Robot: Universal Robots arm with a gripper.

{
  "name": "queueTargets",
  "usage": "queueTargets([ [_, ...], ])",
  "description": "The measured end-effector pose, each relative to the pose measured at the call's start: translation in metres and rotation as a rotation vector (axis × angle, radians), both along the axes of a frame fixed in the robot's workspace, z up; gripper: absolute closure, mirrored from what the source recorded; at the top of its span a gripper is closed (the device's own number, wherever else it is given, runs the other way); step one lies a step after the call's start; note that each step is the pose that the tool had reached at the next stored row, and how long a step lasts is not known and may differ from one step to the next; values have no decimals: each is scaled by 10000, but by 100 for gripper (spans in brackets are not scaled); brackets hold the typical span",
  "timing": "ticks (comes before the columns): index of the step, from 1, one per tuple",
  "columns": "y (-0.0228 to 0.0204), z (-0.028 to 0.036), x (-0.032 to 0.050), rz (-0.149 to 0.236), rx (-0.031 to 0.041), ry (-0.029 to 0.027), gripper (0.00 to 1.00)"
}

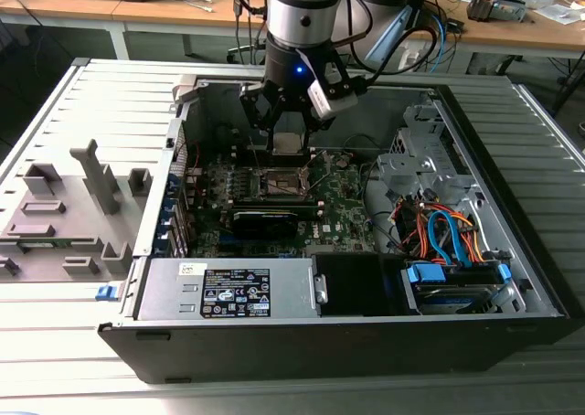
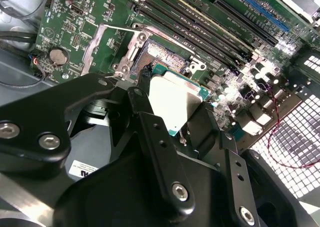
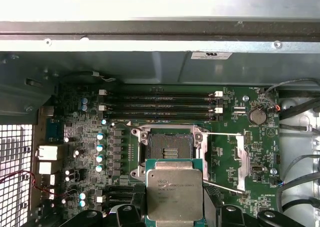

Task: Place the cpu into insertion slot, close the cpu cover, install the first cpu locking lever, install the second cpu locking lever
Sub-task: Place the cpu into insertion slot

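In the exterior view, at its left, a grey moulded fixture (image 1: pixel 64 216) lies on the slatted tabletop (image 1: pixel 55 342) beside an open computer case (image 1: pixel 539 296). Inside the case, near its front edge, sits a grey power supply (image 1: pixel 228 292) with a dark label. Beyond it the green motherboard (image 1: pixel 343 205) lies flat, with long black memory slots (image 1: pixel 265 221) across it. Above the board's middle the arm hangs nearly straight down, and its gripper (image 1: pixel 288 141) has the fingers (image 2: pixel 145 107) closed on the cpu (image 3: pixel 174 194), pinching it by two opposite edges with its dull silver top facing the first wrist view. The cpu is held level over the insertion slot (image 3: pixel 169 147) and is not seated. The slot's dark contact field lies bare inside its silvery rim. In the second wrist view the cpu cover (image 2: pixel 92 49) stands swung open at one side of the slot, with green board showing through its cut-out. In the first wrist view, four long memory slots (image 3: pixel 160 101) run parallel just beyond the socket, and a round coin battery (image 3: pixel 257 116) sits near their end. At the exterior view's right, orange and blue cables (image 1: pixel 443 228) loop over a drive bay (image 1: pixel 457 287).
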State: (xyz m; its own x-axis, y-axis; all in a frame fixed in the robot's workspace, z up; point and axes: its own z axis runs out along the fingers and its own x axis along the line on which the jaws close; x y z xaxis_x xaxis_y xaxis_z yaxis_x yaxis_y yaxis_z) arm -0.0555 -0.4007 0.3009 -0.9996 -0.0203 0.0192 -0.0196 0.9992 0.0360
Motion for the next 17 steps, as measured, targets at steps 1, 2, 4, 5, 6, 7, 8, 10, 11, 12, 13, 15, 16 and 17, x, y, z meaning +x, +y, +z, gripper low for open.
queueTargets([
  [1, 0, -3, 0, 0, 0, 0, 46],
  [2, 0, -5, 0, 1, 0, 0, 46],
  [4, 0, -8, 0, 0, 0, 0, 46],
  [5, 0, -10, 0, 0, 0, 0, 46],
  [6, 0, -11, 0, 0, 0, 0, 46],
  [7, 0, -12, 0, 0, 0, 0, 46],
  [8, 0, -15, 0, 0, 0, 0, 46],
  [10, 0, -17, 0, 0, 0, 0, 46],
  [11, 0, -20, 0, 0, 0, 0, 46],
  [12, 0, -22, 0, 0, 0, 0, 46],
  [13, 0, -24, 0, 0, -1, 0, 46],
  [15, 0, -27, 0, 0, -1, 0, 46],
  [16, 0, -29, 0, 0, -1, 0, 46],
  [17, 0, -30, 0, 0, -2, 0, 46],
])
